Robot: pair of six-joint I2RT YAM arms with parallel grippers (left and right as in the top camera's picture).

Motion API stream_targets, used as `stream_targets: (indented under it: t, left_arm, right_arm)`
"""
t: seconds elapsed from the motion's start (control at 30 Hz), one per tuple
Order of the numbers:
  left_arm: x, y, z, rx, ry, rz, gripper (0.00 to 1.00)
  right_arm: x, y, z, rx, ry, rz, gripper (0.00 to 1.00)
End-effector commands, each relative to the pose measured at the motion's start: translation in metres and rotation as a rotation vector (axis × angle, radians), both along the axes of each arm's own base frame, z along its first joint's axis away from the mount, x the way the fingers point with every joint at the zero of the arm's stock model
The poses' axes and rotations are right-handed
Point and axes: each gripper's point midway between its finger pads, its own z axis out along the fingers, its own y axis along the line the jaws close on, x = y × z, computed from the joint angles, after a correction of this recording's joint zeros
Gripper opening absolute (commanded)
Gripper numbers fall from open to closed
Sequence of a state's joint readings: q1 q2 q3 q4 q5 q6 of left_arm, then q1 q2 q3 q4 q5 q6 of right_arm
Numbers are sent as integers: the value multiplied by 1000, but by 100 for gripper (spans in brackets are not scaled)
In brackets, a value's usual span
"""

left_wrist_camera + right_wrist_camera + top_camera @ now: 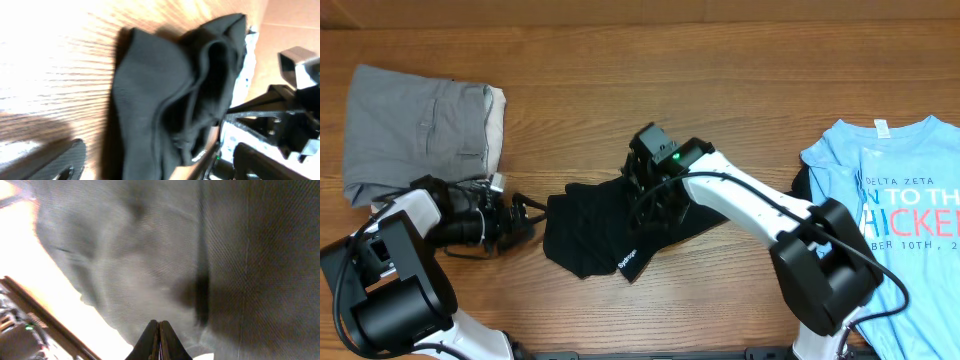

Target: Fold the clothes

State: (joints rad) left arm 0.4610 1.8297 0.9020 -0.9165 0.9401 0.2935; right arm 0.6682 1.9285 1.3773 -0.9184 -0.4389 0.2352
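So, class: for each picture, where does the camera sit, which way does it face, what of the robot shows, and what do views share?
Overhead: above the table, facing down on grey trousers, black garment, blue T-shirt; left arm, right arm show.
Left wrist: low on the left arm, facing along the table at the black garment; two fingers, right arm beyond.
Right wrist: close over the black garment; shut fingers show.
Shared: black garment.

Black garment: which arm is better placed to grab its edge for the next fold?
Probably left: the left tool sits open beside the black garment's left edge. The right tool is shut, over the cloth's middle.
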Motion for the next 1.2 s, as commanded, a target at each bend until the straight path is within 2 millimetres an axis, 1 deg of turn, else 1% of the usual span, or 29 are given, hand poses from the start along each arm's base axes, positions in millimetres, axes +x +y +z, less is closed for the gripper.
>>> stream_targets:
  t: [0.0, 0.13, 0.23, 0.3, 0.4, 0.43, 0.47, 0.53, 0.57, 0.67, 0.73, 0.8, 0.9, 0.97, 1.03, 1.17]
  left_arm:
    - [22, 4, 43, 25, -203, -50, 100]
    - [30, 8, 83, 63, -277, -55, 100]
    - [34, 9, 115, 87, -330, -52, 100]
    - [38, 8, 139, 74, -362, -32, 100]
    - [42, 3, 175, 4, -394, 6, 100]
    - [42, 2, 181, 0, -403, 6, 100]
    - [42, 3, 183, 9, -403, 4, 100]
    - [38, 5, 178, 46, -369, -3, 92]
    - [35, 6, 173, 71, -346, -11, 92]
    - [24, 11, 156, 163, -258, -40, 90]
    - [17, 13, 148, 204, -212, -57, 90]
    - [14, 14, 143, 228, -189, -66, 91]
    - [12, 20, 135, 275, -167, -70, 100]
    - [14, 24, 129, 295, -147, -52, 100]
    - [17, 28, 122, 311, -142, -31, 100]
    - [24, 27, 105, 322, -163, -22, 100]
  right_arm:
    - [15, 9, 34, 46, -97, -10, 4]
    - [9, 20, 25, 58, -78, -23, 4]
    - [2, 32, 10, 54, -55, -18, 4]
    - [-5, 41, -4, 43, -25, -16, 4]
    - [-11, 55, -27, 37, 16, -25, 4]
    - [-12, 59, -35, 33, 28, -41, 4]
    - [-11, 63, -43, 30, 40, -64, 4]
    - [-4, 71, -58, 33, 57, -132, 4]
    - [2, 75, -63, 44, 60, -165, 4]
    - [34, 76, -73, 77, 34, -292, 4]
    - [62, 71, -74, 106, 2, -381, 4]
    - [87, 62, -70, 140, -16, -452, 4]
    - [112, 47, -63, 173, -20, -511, 4]
    - [118, 45, -54, 231, -3, -475, 4]
    - [115, 50, -44, 300, 17, -395, 4]
    - [101, 51, -44, 303, 62, -349, 5]
